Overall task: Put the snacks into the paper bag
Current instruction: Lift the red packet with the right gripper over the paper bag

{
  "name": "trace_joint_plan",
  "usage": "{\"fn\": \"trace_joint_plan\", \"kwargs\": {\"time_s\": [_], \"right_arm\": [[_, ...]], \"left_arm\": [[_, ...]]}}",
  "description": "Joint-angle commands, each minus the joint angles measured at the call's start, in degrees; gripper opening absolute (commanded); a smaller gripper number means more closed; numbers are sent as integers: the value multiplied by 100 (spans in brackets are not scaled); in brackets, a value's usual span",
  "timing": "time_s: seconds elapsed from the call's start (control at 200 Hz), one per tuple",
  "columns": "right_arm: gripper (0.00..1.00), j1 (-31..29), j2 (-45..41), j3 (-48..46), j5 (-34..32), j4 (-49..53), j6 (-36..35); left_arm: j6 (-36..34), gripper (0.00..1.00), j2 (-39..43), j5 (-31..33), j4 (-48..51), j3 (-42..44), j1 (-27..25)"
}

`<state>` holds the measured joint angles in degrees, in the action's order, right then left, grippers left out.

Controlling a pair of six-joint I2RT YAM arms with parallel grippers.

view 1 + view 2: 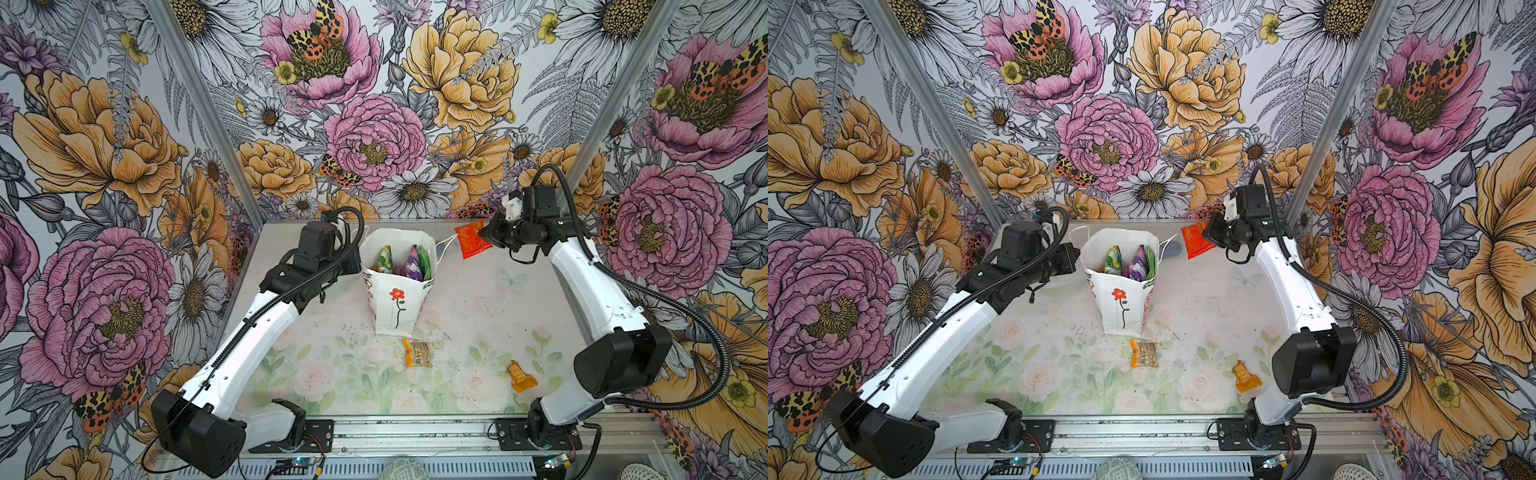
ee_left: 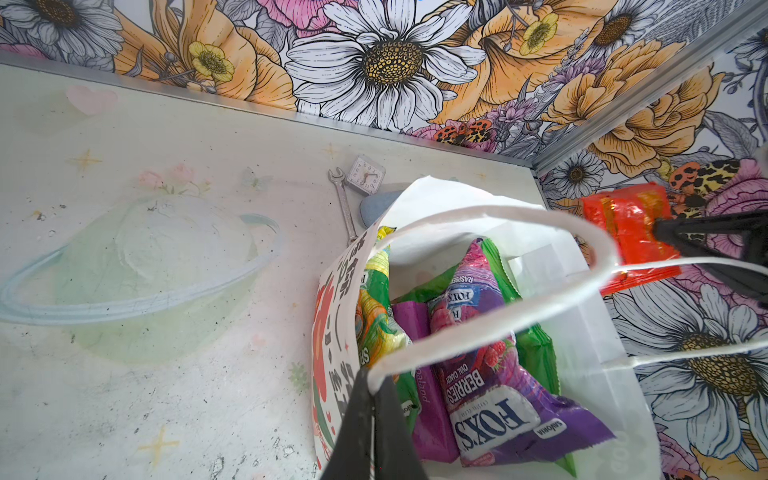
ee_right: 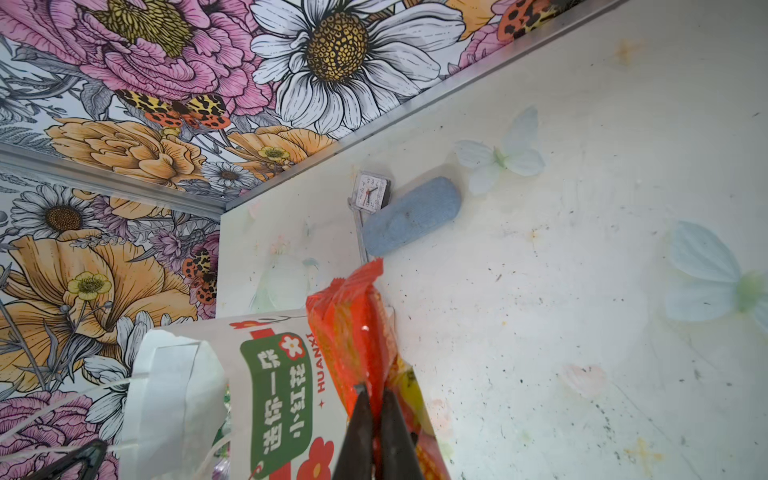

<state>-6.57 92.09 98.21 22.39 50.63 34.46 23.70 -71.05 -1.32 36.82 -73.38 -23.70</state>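
Note:
The white paper bag (image 1: 395, 307) (image 1: 1121, 307) stands upright mid-table, red flower on its front. Inside it stand several snacks, among them a purple Fox's bag (image 2: 490, 374) and a green packet (image 1: 384, 257). At the bag's left rim my left gripper (image 2: 374, 386) (image 1: 1075, 253) is shut on the white cord handle (image 2: 498, 324). Right of the bag's mouth and above the table, my right gripper (image 3: 374, 392) (image 1: 484, 237) is shut on a red-orange packet (image 3: 353, 324) (image 1: 471, 239). Two small orange packets lie on the table: one (image 1: 417, 353) before the bag, one (image 1: 521, 376) front right.
Behind the bag, near the back wall, lie a metal wrench (image 2: 343, 199), a small square clock (image 2: 365, 174) and a blue-grey oval case (image 3: 411, 214). A ringed planet is printed on the table left of the bag. Floral walls enclose three sides.

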Motion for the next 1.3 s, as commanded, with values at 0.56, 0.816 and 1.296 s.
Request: {"fn": "trace_joint_plan", "kwargs": {"time_s": [0.56,0.816,1.296], "right_arm": [[0,-1152,1378,4973,-540,2449,-406],[0,-2080,2145,5645,-771,2743,-498],[0,-3070,2597,5337,-1594,2925,-805]], "left_arm": [[47,0,99,-73,-377,-211,84],[42,0,95,-40,-377,-203,86],[55,0,57,-88,-373,-212,85]]}}
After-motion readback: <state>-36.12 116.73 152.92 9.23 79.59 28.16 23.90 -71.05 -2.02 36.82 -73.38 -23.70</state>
